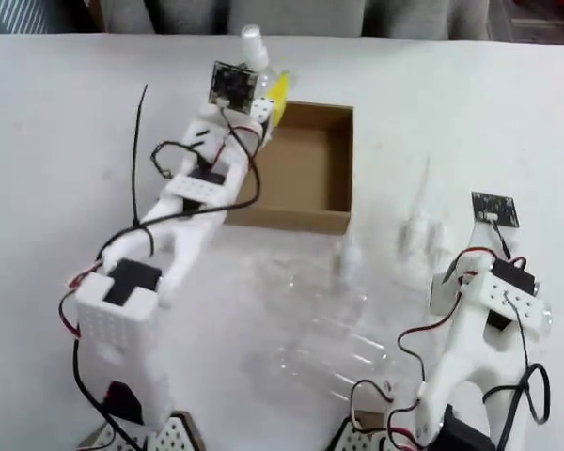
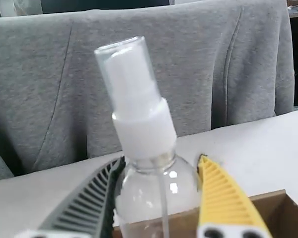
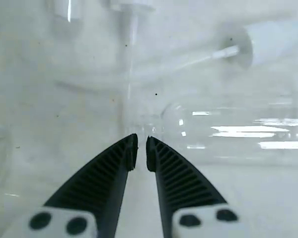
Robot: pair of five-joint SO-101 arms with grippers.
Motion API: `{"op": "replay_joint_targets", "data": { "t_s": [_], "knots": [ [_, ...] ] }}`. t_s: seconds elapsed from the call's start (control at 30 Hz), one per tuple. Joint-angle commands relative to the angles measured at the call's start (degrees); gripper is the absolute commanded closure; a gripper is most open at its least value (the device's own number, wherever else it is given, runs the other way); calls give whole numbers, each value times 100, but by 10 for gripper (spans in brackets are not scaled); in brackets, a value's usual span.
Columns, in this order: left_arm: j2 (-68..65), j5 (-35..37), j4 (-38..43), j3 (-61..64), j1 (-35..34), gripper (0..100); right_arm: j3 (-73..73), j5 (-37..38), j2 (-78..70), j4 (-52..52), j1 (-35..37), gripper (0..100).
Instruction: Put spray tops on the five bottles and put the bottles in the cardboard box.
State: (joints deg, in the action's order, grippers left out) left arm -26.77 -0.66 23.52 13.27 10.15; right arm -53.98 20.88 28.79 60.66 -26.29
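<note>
No writing, label, number or sign is legible. The clear plastic spray bottle (image 2: 144, 144), the brown cardboard box (image 1: 296, 219) and the small dark circuit board (image 1: 232, 85) above the box's edge carry no print that can be made out.

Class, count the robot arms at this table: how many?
2. The left arm stretches to the cardboard box, holding a bottle; the right arm stands beside the loose bottles.

My left gripper (image 2: 161, 161), clamped on a bottle (image 2: 154, 196), hung over the cardboard box's (image 1: 296, 219) far left corner; its right half lay open from above. Nearer, clear bottles (image 1: 329, 329) sprawled across the middle; spray tops (image 1: 415, 230) stood just beyond my right gripper (image 3: 141, 151).
</note>
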Motion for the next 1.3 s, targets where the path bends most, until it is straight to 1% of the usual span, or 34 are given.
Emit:
{"op": "replay_joint_targets", "data": {
  "t_s": [0.0, 0.2, 0.53, 1.07, 1.27],
  "knots": [
    [-40, 53, 290, -422, -163, 902, 18, 9, 154, -92, -31, 981],
    [-426, 53, 818, -440, -163, 902, -9, 9, 154, -171, -31, 981],
    [-980, 62, 809, -1064, -347, 902, -79, 18, 154, -171, -31, 981],
    [-1235, 53, 818, -1222, -330, 902, -88, 53, 154, -171, -31, 981],
    [-1798, 53, 800, -1829, -400, 902, -88, 53, 154, -171, -31, 981]
  ]
}}
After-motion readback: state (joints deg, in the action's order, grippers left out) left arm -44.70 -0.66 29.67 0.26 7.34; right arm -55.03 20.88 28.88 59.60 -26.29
